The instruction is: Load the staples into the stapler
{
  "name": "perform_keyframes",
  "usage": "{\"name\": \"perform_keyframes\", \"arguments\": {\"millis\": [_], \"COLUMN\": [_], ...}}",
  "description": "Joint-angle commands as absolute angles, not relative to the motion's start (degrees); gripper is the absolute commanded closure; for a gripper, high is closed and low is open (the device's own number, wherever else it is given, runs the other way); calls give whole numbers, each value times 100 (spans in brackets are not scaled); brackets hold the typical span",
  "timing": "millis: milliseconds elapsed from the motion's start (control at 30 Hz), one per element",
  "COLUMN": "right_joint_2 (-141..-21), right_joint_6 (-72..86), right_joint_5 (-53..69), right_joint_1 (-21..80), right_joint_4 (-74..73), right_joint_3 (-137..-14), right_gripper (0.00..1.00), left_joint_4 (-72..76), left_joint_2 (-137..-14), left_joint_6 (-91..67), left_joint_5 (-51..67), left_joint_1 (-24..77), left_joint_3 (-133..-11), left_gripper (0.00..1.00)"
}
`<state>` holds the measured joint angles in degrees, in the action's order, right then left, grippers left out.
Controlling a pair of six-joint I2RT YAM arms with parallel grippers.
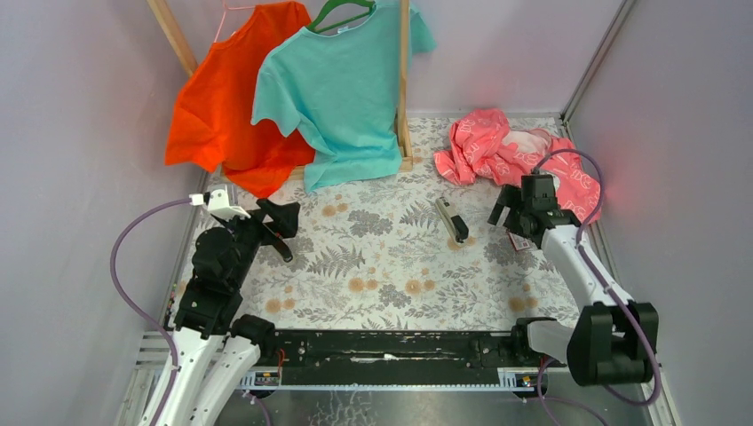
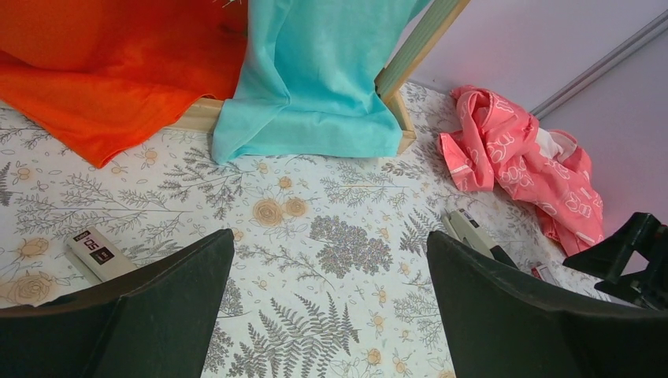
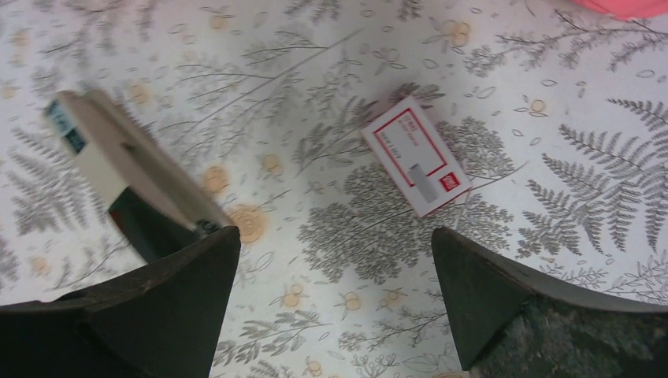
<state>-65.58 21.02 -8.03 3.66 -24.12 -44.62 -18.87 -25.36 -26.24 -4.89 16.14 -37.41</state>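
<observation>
Right claw (image 3: 335,236) (spread wide) — over staples (image 3: 416,155)

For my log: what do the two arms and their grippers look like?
The left arm and right arm have white links and black joint housings; a mauve cable loops alongside each. The left gripper and right gripper carry broad, matte black, wedge-shaped fingers.

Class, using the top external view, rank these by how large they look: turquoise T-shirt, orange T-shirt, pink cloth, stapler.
1. turquoise T-shirt
2. orange T-shirt, partly hidden behind the turquoise one, so the order of these two is unsure
3. pink cloth
4. stapler, clearly smallest
</observation>
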Motion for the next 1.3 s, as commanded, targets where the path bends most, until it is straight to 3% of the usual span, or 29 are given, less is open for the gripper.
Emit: {"name": "perform_keyframes", "arguments": {"millis": [0,400,833,1267], "right_joint_2": [-7037,-8240,-9038,-9094], "right_joint_6": [2141,2100,1882,1811], "right_joint_5": [-1123,-603,201,-205], "right_joint_1": [30,-701,-782,-580], "right_joint_4": [-2296,-1796,-2092,-2486], "right_joint_3": [-4754,-4980,-5127,-5080], "right_gripper": [1,1,1,27], "left_joint_4": [-1722,-1644,-1613,-1595], "left_joint_2": [-2527,-2540,-2500,-2449], "left_joint_6": [-2645,-2654,-2648,-2650], "left_joint_5": [-463,-299,-247,-200], "left_joint_1": [1661,1690,1704,1758], "left_joint_3": [-3666,-3621,-3621,-3601], "left_gripper": [0,0,0,0]}}
